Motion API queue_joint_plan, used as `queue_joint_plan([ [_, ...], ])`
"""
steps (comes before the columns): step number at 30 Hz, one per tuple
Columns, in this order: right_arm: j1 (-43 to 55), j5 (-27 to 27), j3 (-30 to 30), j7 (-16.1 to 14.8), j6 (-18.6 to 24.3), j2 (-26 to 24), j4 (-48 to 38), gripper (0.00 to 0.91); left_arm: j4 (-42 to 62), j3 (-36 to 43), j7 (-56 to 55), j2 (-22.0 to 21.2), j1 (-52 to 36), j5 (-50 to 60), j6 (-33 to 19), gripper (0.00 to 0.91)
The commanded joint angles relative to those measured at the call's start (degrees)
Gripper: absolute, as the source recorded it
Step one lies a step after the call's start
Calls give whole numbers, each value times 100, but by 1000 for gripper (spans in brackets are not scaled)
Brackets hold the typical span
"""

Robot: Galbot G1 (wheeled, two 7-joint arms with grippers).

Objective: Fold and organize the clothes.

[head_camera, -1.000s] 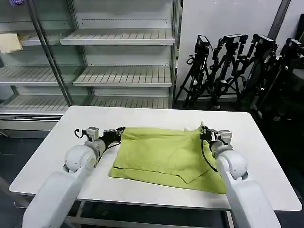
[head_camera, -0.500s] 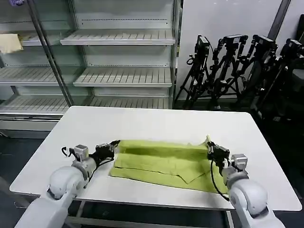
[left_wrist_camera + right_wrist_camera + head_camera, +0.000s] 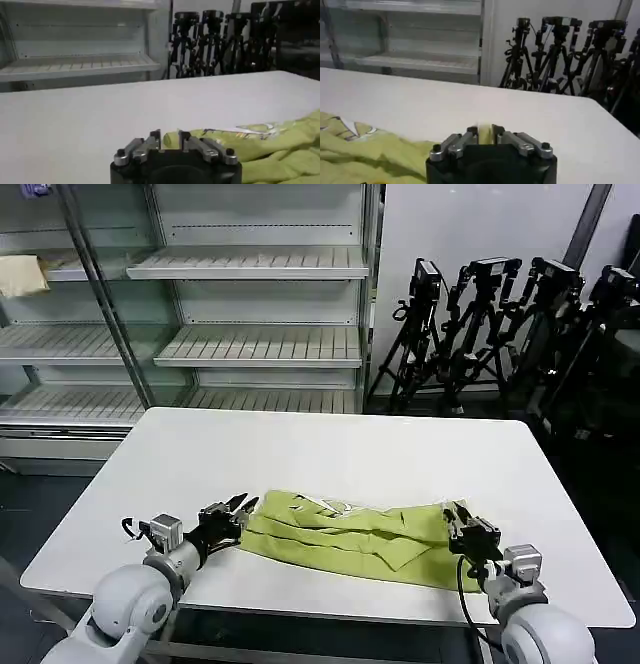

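Left arm: reaching in from the lower left of the head view, its rounded white shell lying low and pointing toward the table's near middle.
Left gripper (image 3: pixel 238 506): sitting at the left end of the shirt with its dark fingers (image 3: pixel 186 142) open beside the green cloth; in the left wrist view (image 3: pixel 170 140) a lip of fabric is showing between the open pads.
Right arm: coming in from the lower right of the head view, the white forearm angling up toward the shirt's right end.
Right gripper (image 3: pixel 458 514): open at the right edge of the shirt; in the right wrist view (image 3: pixel 485 134) the fingers are standing apart with a pale strip of cloth between them.
T-shirt (image 3: pixel 350 529): lying in the lower middle of the head view, near the table's front edge, stretching as a long rumpled band between the two grippers; soft lime cotton, folding over itself in several lengthwise creases, with a bit of white print peeking out along its upper edge (image 3: pixel 255 129).
Table (image 3: pixel 330 446): smooth, white, rounded at the corners, spreading across the middle of the frame.
Shelving (image 3: pixel 250 344): pale slatted racks standing in the upper left.
Tripods (image 3: pixel 500 324): black, clustering in the upper right.
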Motion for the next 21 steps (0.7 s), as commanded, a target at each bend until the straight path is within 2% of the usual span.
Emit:
queue_joint_plan([
  [1,-869,-184,371,-201,114,214,634,907,-415,198,-646,-107,271,-366,7,907],
  [8,-1172,-265,545,-270,229,271,923,907,155,798,-1177,-569,-33,-575,-39,907],
  [16,-1313,-411,618,-347,310,310,1145,907,674,1033,-1594,-795,-356,-711,-30,907],
  [17,-1309,-419,618,-348,312,312,1144,907,721,1054,-1716,-811,-395,-724,-1,222],
  [18,-1299,-432,608,-340,320,309,1138,907,758,1081,-1874,-838,-443,-795,12,30],
  [21,-1295,-452,602,-330,346,303,1100,907,838,1108,-2021,-867,-482,-880,13,10],
])
